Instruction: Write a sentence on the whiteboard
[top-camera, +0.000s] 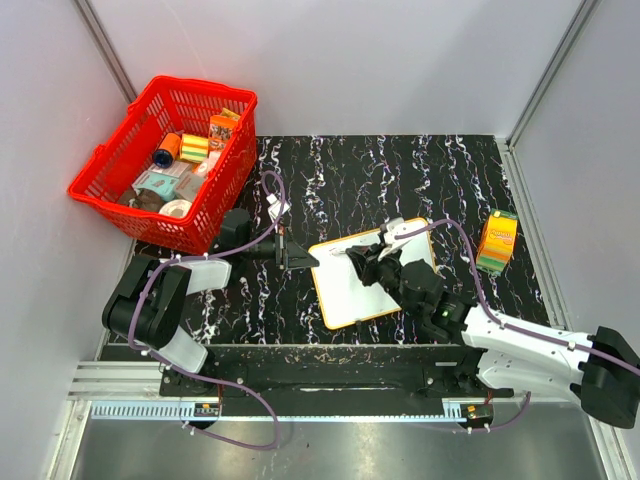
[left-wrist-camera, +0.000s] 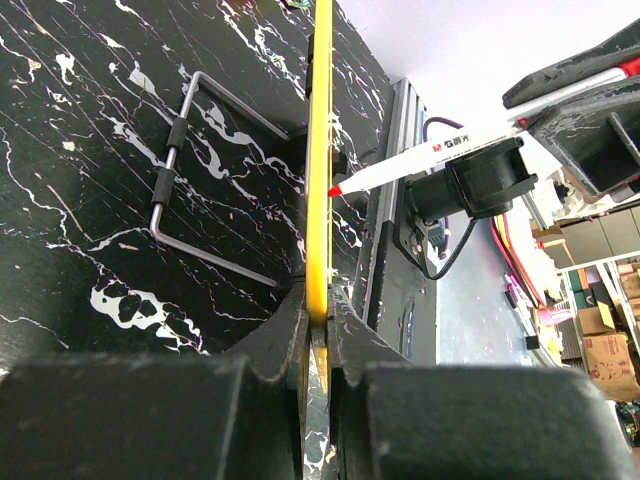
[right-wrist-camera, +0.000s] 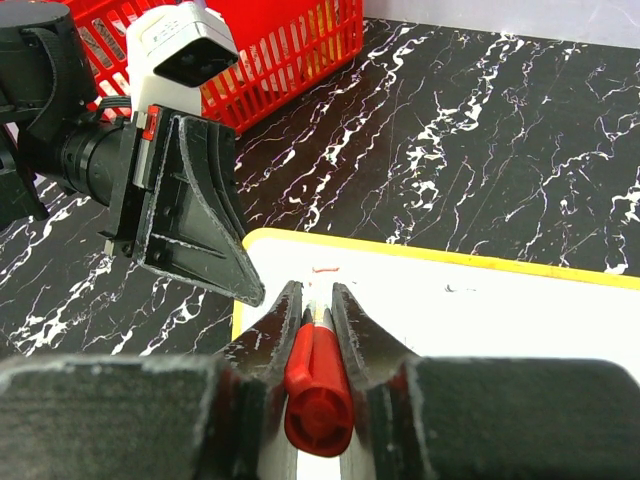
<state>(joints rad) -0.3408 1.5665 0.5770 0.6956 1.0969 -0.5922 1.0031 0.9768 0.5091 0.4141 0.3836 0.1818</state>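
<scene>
Pinching whiteboard (top-camera: 350, 290) rim, left claw (top-camera: 303, 257)

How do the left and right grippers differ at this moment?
The left gripper clamps the whiteboard by its yellow rim; the right gripper holds a red marker. The left comes in from the board's left edge; the right reaches over its white face, marker tip at the surface. Both are shut on something.

The left arm (top-camera: 165, 300) and right arm (top-camera: 520, 345) reach inward, left fingers (left-wrist-camera: 280, 350) clamped tight, right fingers (right-wrist-camera: 355, 320) gripping narrowly.
</scene>
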